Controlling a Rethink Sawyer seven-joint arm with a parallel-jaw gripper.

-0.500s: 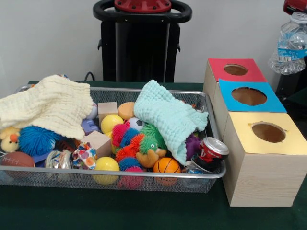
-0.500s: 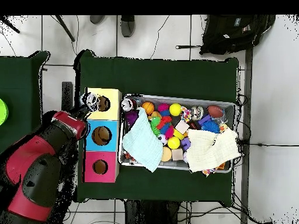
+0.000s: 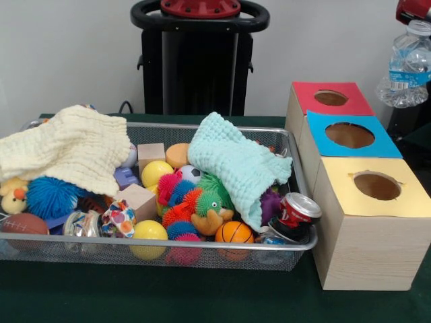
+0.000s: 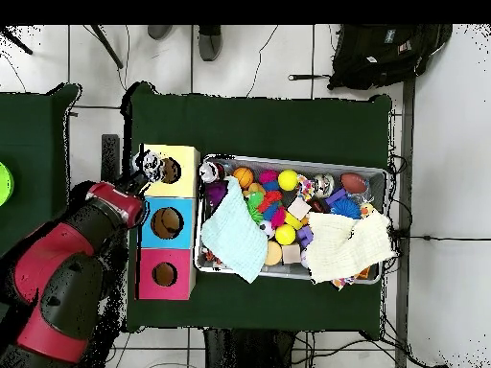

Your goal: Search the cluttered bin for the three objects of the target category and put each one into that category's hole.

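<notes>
Claw (image 3: 412, 12) pinching clear bottle (image 3: 406, 66) with unreadable blue label, above yellow-topped box (image 3: 374, 222), beside wire bin (image 3: 202, 250)

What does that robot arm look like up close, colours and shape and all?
From overhead, the arm is thick and rounded, made of bulky glossy red shells with black sections at the joints. It narrows toward the gripper, where the parts turn dark and small. In the front view only a red and black bit shows at the top right corner. No cables or markings are discernible.

Cloths (image 3: 239, 165) over crowded bin (image 3: 202, 254)
</notes>
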